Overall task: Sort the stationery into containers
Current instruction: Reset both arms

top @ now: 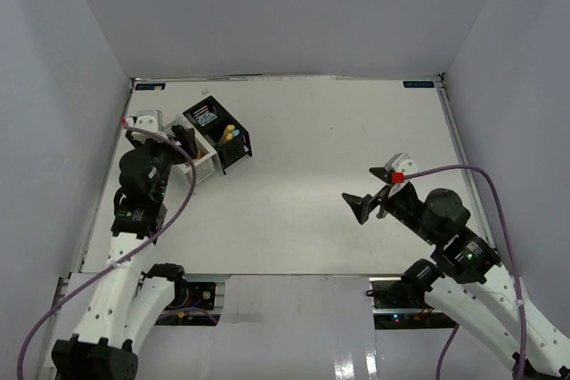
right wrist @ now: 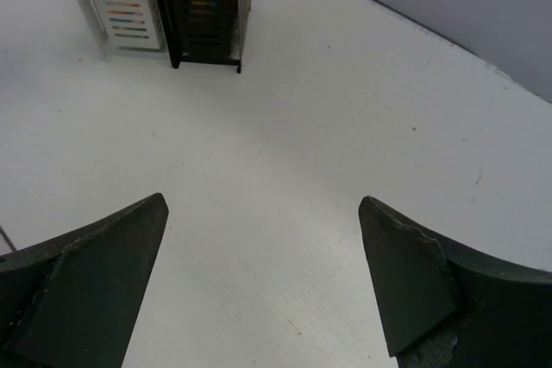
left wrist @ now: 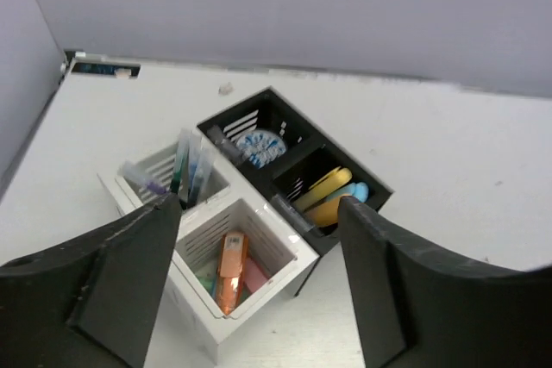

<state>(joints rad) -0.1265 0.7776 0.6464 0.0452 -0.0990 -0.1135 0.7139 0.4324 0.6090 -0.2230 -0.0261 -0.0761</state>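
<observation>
Hovering | L end effector [left wrist: 259,206] spread, empty, over white compartment [left wrist: 197,306] | R end effector [right wrist: 263,202] spread, empty

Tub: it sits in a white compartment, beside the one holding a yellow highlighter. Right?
Not quite. The left wrist view shows the tub in a black compartment, not a white one. The yellow highlighter is in the compartment beside it, as stated.

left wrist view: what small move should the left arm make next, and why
Probably lift the left gripper straight up, clear of the low white slatted compartment. Its jaws stand open and empty, and the short orange stapler already lies inside that compartment below them, so nothing there seems left to grip.
</observation>
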